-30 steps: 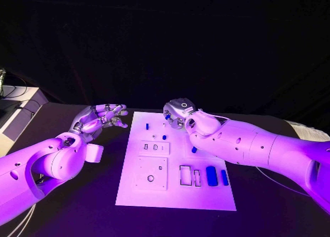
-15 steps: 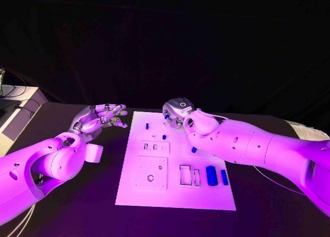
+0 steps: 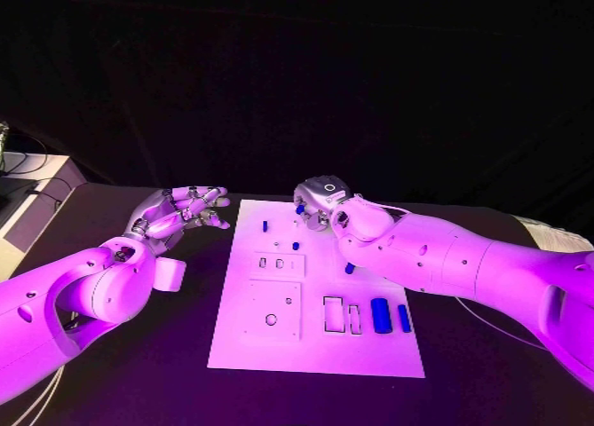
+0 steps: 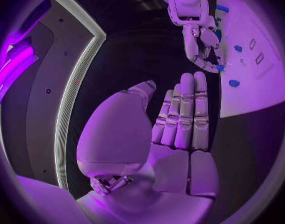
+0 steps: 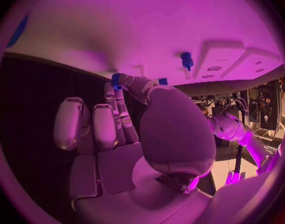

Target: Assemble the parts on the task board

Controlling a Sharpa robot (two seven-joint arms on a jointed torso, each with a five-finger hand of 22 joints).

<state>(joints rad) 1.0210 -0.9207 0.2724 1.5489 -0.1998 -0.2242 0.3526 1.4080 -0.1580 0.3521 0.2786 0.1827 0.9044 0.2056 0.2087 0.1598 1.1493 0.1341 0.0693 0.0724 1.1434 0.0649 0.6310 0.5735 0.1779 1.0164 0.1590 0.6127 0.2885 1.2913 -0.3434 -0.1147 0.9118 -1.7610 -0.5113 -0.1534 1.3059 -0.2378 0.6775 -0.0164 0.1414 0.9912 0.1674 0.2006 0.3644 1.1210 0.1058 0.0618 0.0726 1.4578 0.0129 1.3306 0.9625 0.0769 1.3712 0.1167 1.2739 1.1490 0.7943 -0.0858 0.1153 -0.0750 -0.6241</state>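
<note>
Right hand [image 3: 325,202] sits at the far end of the white task board [image 3: 246,351], fingers curled down. The right wrist view shows a small blue part [image 5: 116,79] pinched at its fingertips [image 5: 120,87], right at the board surface. The left wrist view agrees: blue part [image 4: 221,67] at the tips of the right hand [image 4: 202,45], touching or just above the plate.

Against the picture a second ago, the right hand has barely moved; the part has not left its fingers. Nothing on the board has moved. Judgement: the right hand is starting to open at the board surface, insertion not yet done.

Left hand [image 3: 179,211] hangs just off the board's left edge near the far end, unchanged in place. In its own wrist view its fingers [image 4: 183,112] lie straight and together, thumb apart, holding nothing.

On the board: a blue peg [image 3: 265,227] and another blue peg [image 3: 296,246] stand upright near the far end; two larger blue blocks [image 3: 381,316] lie side by side near the right edge, beside open rectangular slots [image 3: 335,314]. A round hole [image 3: 271,320] in a square plate shows unfilled. Most of the assembly remains.
</note>
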